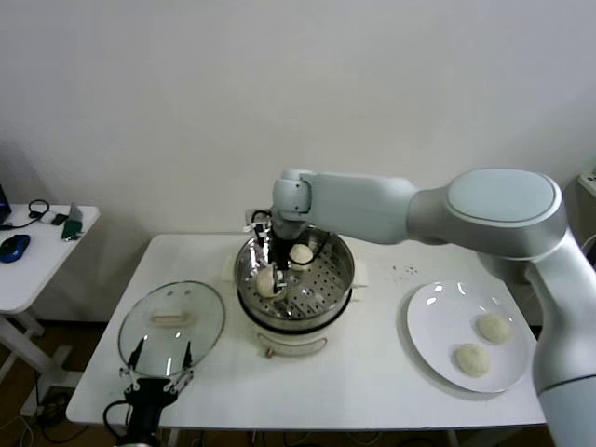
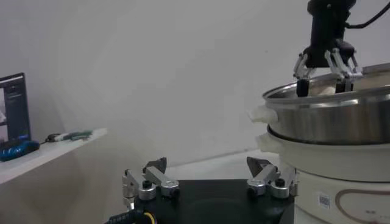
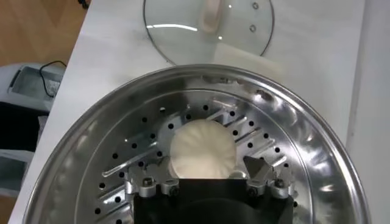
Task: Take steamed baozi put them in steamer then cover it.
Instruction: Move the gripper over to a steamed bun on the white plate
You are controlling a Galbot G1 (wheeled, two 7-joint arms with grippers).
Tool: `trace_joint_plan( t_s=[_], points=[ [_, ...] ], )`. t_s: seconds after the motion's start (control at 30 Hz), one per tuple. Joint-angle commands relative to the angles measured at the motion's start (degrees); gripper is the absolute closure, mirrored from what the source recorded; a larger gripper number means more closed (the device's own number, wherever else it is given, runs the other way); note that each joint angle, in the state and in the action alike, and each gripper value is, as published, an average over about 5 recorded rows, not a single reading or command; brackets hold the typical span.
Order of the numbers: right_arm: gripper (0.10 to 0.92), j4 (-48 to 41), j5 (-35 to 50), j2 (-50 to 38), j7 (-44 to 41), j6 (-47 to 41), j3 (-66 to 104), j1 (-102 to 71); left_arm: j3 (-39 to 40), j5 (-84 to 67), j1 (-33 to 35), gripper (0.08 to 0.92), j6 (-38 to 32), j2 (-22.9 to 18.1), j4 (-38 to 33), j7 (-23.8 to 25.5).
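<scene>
The white table [image 1: 372,382] is carrying everything, with the steamer [image 1: 340,270] sitting at its centre, a steel perforated basket on a cream pot body. The right arm [image 1: 484,214] is reaching across from the right and bending down into the basket. To the left of the steamer, the cover [image 1: 149,340] is lying flat on the table, its cream handle facing up (the right wrist view is showing it just beyond the basket rim). On the right side of the table, a flat white plate [image 1: 424,321] is holding two steamed baozi [image 1: 494,327], lying near each other but apart.

Inside the basket, the right gripper [image 1: 270,279] is hanging low over the perforated floor, its fingers spread to either side of a third bun [image 3: 201,149], which is resting on the basket floor at the left side; whether the pads are touching the dough cannot be told. A fourth bun [image 1: 302,253] is sitting at the far side of the basket, just beside the gripper.

The left gripper [image 1: 160,365] is waiting at the near left edge of the table, next to the cover's near rim, its jaws spread and holding nothing.
</scene>
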Motion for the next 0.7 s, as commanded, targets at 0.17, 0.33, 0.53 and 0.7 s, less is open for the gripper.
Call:
trace_joint_plan(
  t_s=[0.17, 0.33, 0.53, 0.7],
  points=[
    [0.203, 16.49, 1.59, -21.44, -4.62, 5.15, -2.07, 14.38, 0.17, 0.12, -0.06, 0.177, 0.11, 0.04, -0.01, -0.03],
    [0.203, 24.20, -5.85, -32.50, -6.38, 7.03, -4.70, 16.93, 0.08, 0.09, -0.54, 0.177, 0.34, 0.10, 0.12, -0.03],
    [0.203, 30.74, -17.20, -46.22, -6.56, 7.74, -5.08, 12.68, 0.21, 0.09, -0.87, 0.177, 0.81, 0.09, -0.01, -0.01],
    [0.203, 30.65, -26.58, -54.09, -6.92, 8.86, -2.82, 5.13, 0.18, 0.18, -0.75, 0.177, 1.32, -0.09, -0.43, 0.00]
  ],
)
